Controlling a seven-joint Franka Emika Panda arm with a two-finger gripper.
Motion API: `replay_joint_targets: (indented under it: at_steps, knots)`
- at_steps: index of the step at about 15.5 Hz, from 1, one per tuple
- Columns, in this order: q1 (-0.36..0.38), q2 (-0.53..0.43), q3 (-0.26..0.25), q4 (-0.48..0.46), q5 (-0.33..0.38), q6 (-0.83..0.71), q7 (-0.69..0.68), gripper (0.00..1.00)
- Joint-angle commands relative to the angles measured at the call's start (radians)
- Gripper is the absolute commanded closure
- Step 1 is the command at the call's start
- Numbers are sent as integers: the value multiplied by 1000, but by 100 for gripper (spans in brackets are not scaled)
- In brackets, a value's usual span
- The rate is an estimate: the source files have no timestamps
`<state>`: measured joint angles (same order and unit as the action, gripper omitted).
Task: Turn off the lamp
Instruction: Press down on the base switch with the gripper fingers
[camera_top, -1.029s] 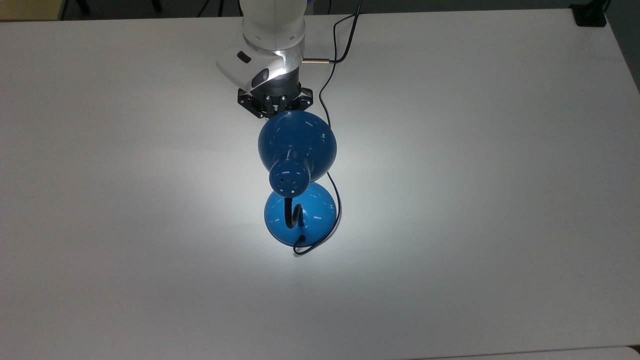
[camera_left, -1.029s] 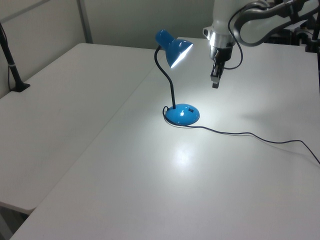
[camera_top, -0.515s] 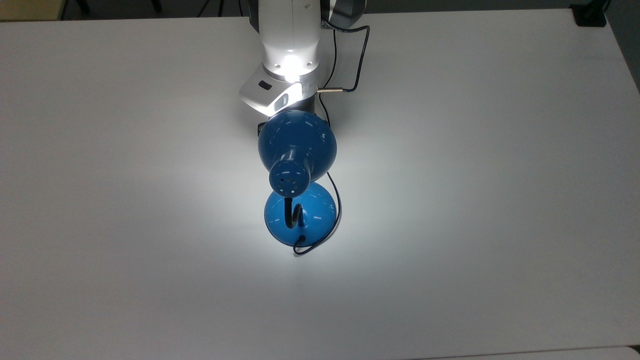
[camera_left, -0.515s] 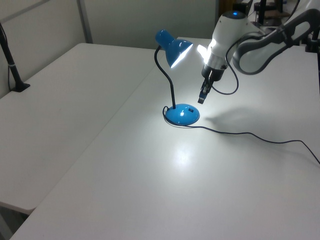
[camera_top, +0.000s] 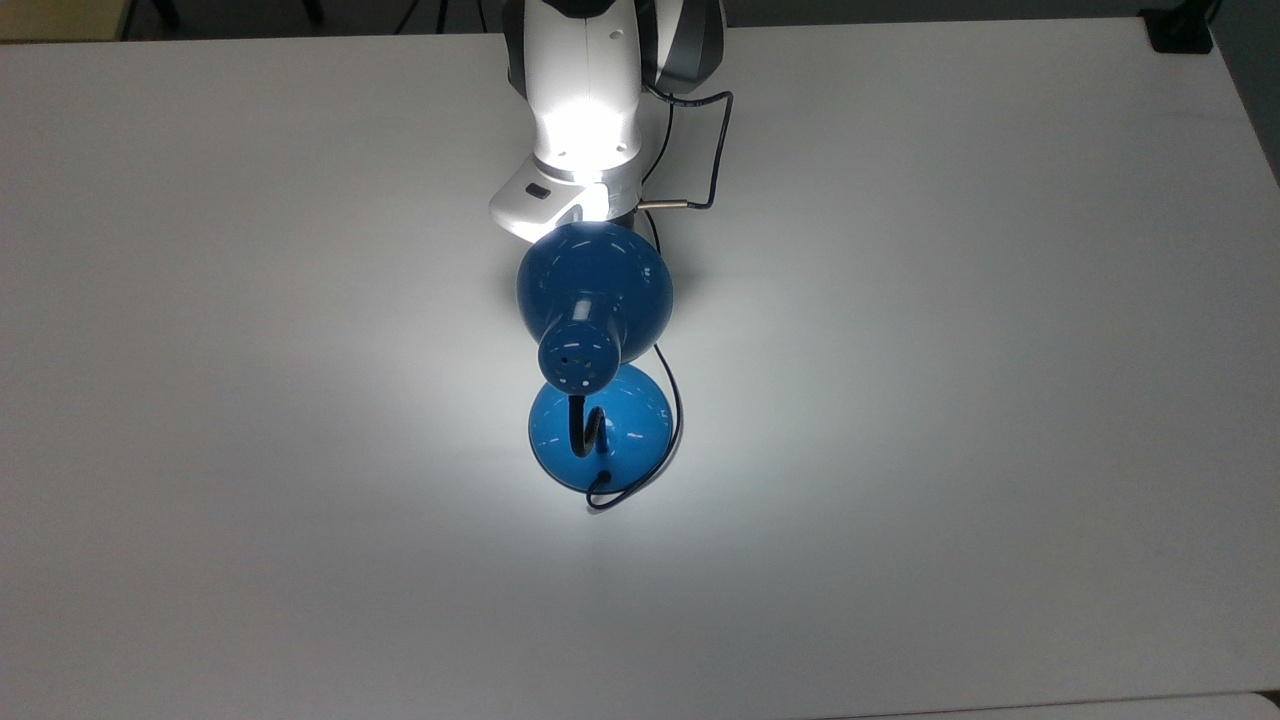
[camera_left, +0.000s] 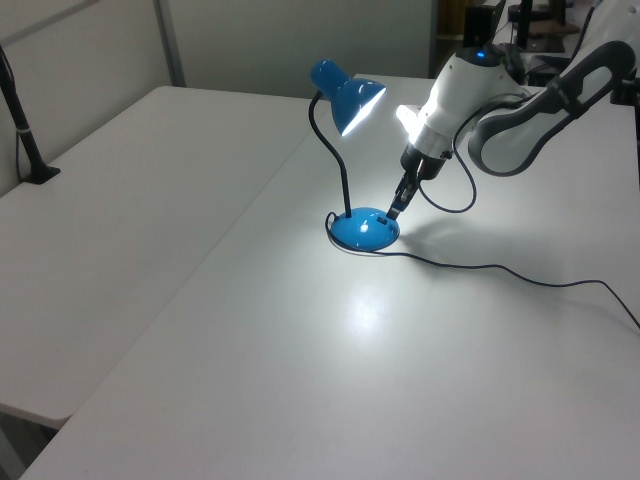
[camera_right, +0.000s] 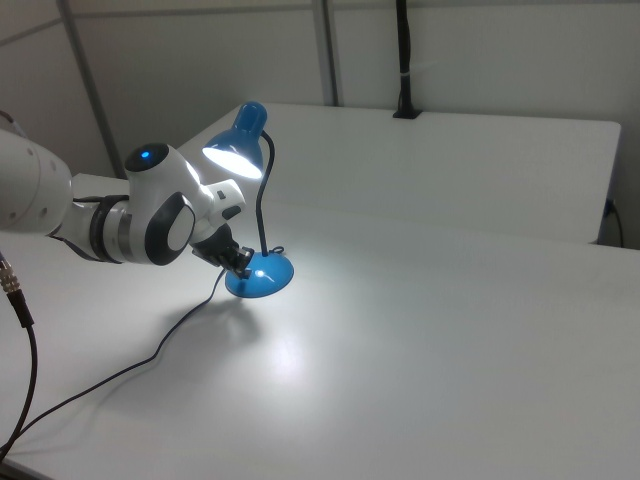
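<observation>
A lit blue lamp (camera_left: 350, 100) is shown on a white bench (camera_left: 200, 300), its glossy, likely light base best pressed at the switch by the hand (camera_left: 394, 211), whose fingers are shut.

tool (camera_left: 396, 207) | fingers shut (top view: under lamp (camera_top: 594, 290) shade)

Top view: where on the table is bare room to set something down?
Both wide sides of the white table are bare, left and right of the blue desk lamp, also the strip below its base. Crowded: above the shade, with the arm and the black cord.
</observation>
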<state>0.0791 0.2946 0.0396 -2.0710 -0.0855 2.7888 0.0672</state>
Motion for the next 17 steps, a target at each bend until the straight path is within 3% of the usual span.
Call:
replay_joint_targets:
  at_steps: [1,10,17]
  knots:
    - [-5,14,6,-6,16,61,-4,100]
    - [-4,61,6,34,7,64,-4,100]
    - [-7,61,6,8,7,11,-4,100]
